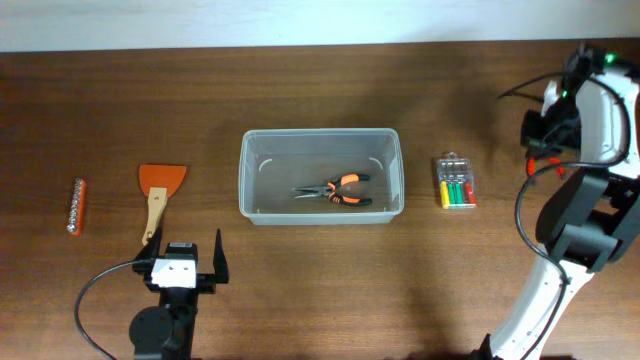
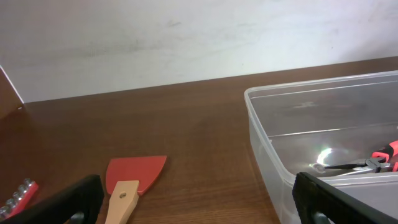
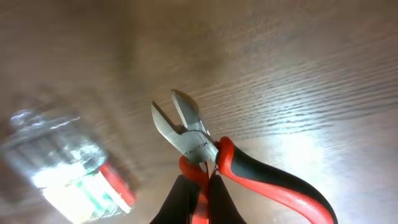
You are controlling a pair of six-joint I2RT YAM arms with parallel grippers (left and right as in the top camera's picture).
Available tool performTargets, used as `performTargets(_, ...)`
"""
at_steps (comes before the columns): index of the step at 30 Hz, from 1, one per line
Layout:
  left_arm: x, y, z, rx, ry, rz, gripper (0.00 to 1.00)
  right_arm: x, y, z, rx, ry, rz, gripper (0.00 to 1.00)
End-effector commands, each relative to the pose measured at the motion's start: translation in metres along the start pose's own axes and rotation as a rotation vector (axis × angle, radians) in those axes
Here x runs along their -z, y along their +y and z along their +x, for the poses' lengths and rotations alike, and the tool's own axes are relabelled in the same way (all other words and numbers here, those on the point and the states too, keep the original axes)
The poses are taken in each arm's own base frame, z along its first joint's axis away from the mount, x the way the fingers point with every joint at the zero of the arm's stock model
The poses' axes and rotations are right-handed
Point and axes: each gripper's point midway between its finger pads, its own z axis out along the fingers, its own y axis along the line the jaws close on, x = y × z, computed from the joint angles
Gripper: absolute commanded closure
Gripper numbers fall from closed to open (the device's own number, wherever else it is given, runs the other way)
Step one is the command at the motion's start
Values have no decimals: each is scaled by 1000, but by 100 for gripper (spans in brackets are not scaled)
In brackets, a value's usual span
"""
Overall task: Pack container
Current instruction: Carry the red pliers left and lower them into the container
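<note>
Brown wooden table (image 1: 300, 300); container (image 1: 246, 185) at centre, long axis left-right. Red-handled cutters (image 3: 249, 171) pinched in right fingers (image 3: 177, 199), well right of it, beyond screwdriver pack (image 1: 456, 182). Left fingers (image 2: 320, 196) wide, empty, nearer.

The container (image 1: 320, 133) is clear, glossy plastic. The table (image 1: 320, 290) is dark wood grain with a soft sheen. The cutters (image 3: 186, 134) show dull bare metal above smooth red-and-black grips.
</note>
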Motion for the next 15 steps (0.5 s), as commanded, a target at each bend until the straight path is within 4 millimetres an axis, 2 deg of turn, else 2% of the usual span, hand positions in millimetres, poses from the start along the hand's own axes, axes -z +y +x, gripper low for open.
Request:
performTargets(1,0,2,1,-12,-1,-12,1,33,28,-13,120,-80,-16,96)
performTargets(5,0,2,1,-12,-1,-12,1,67,65,-12,223,-135,-46,96)
performTargets(8,0,2,1,-12,-1,-12,1,87,103,-4,355,-164,-91,96)
performTargets(15,0,2,1,-12,-1,-12,1,118,186,32,603,-201,-139,96)
